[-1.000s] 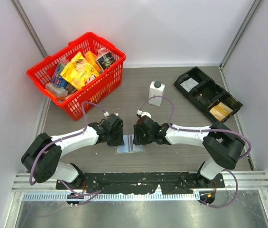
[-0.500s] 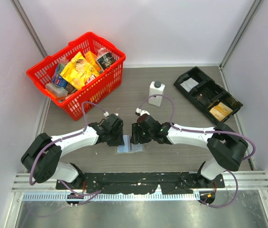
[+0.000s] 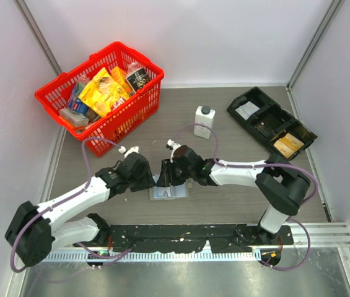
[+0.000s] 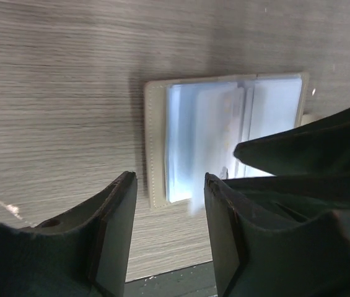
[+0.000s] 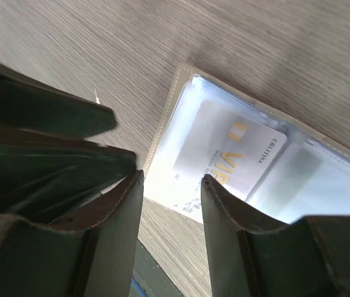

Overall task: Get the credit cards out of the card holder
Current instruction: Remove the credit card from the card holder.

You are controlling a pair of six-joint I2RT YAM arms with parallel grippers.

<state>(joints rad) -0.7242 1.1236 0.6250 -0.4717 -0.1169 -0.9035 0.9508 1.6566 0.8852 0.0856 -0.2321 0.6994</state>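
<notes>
Both grippers, left (image 4: 170, 204) and right (image 5: 170, 192), hang with fingers spread, holding nothing, above one card holder (image 4: 153, 142) lying open and flat on the table (image 4: 57, 93). Two credit cards (image 5: 224, 154) show inside its clear pockets. Bare tabletop borders its outer edges.

Taupe card holder (image 4: 155, 142) lies open, pale credit cards (image 4: 205, 136) inside.

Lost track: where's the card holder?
Top view: the card holder lies open at the table's near middle, between the left gripper and the right gripper.
</notes>
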